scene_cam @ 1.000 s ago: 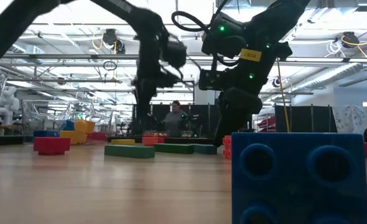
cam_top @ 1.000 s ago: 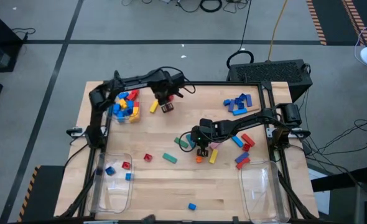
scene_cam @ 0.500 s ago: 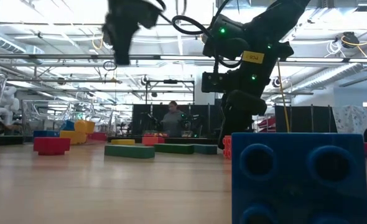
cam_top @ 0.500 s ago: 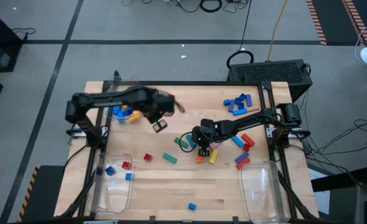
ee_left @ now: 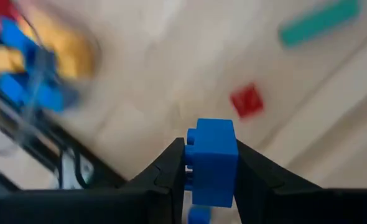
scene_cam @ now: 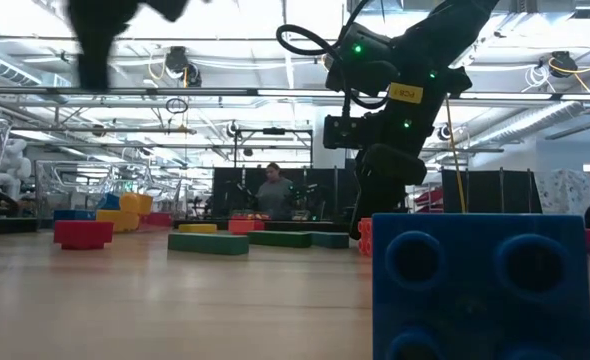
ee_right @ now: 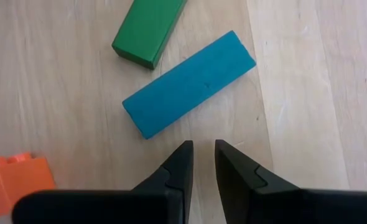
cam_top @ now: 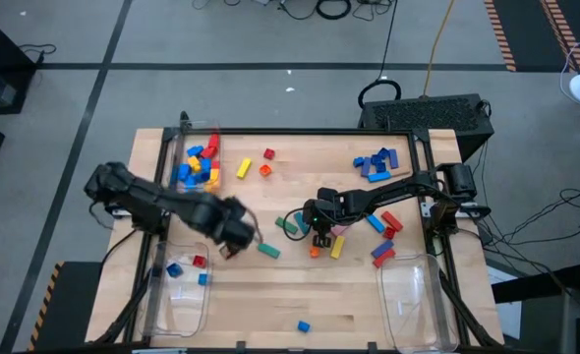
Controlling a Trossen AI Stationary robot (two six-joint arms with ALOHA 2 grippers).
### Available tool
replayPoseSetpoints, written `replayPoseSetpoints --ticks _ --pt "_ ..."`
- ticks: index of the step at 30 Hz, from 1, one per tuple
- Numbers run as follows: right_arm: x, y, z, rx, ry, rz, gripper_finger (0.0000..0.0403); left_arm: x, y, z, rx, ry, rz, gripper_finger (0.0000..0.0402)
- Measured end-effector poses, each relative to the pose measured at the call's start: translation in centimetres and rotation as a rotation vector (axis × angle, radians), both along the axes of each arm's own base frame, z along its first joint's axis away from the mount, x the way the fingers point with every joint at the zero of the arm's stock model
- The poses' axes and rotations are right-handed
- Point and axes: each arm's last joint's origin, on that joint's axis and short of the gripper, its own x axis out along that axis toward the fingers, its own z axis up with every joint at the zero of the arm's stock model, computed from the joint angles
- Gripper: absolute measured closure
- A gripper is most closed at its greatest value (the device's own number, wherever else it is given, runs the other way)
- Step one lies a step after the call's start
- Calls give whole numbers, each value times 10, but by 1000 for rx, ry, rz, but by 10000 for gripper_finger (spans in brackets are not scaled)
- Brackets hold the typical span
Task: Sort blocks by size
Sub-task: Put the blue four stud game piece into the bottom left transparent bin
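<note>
Left gripper (ee_left: 211, 163), fingers pinching a small blue block (ee_left: 211, 160) beside the near-left bin (cam_top: 177, 295), should release only over it; right gripper (ee_right: 201, 163), fingers nearly together, hovers mid-table.

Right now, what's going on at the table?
Block sorting, mid-run. The left claw is shut on a small blue brick and is over the table's left side, near the bin that holds a few small blocks. The right claw hangs empty, almost closed, over the teal bar mid-table. Many blocks lie loose.
</note>
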Motion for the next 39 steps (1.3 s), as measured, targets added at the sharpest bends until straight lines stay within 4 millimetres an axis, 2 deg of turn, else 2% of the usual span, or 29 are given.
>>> replayPoseSetpoints --ticks 5,16,29,39 --pt "0 0 0 0 -1 0 351 -16 -24 -20 -39 96 9 301" --pt "0 0 0 8 -7 -16 351 -50 -63 -38 -51 138 8 301" --pt "1 0 0 22 -12 -43 351 -65 -73 -85 -73 152 -4 297" --pt "1 0 0 24 -13 -46 351 -73 -70 -97 -46 187 -11 219"
